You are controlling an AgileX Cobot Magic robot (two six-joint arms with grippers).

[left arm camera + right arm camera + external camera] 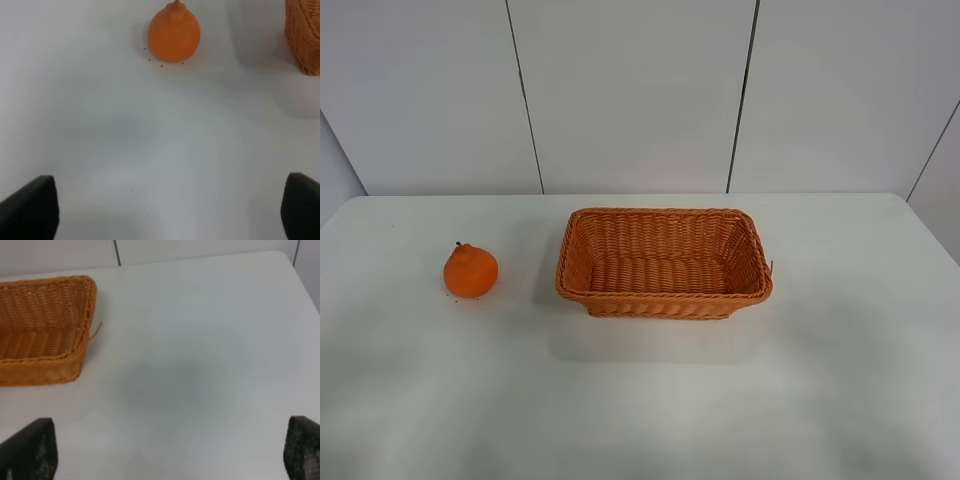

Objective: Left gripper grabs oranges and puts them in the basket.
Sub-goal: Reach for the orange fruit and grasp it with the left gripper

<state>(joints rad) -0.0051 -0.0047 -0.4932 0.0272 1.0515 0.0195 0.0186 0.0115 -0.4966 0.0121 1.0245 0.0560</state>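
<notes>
The orange [471, 271] sits on the white table, left of the basket [663, 262], with its knobby top up. The wicker basket stands at the table's middle and holds nothing I can see. Neither arm shows in the exterior high view. In the left wrist view the orange [174, 32] lies well ahead of my left gripper [167, 215], whose black fingertips [30, 210] stand wide apart and empty; a basket corner [303, 35] shows at the edge. In the right wrist view my right gripper [167, 455] is wide open and empty, with the basket [45, 330] ahead to one side.
The white table [640, 400] has a white panelled wall [630, 90] behind its far edge. Small dark specks lie on the table around the orange [161, 64]. A loose wicker strand [96, 330] sticks out from the basket's corner.
</notes>
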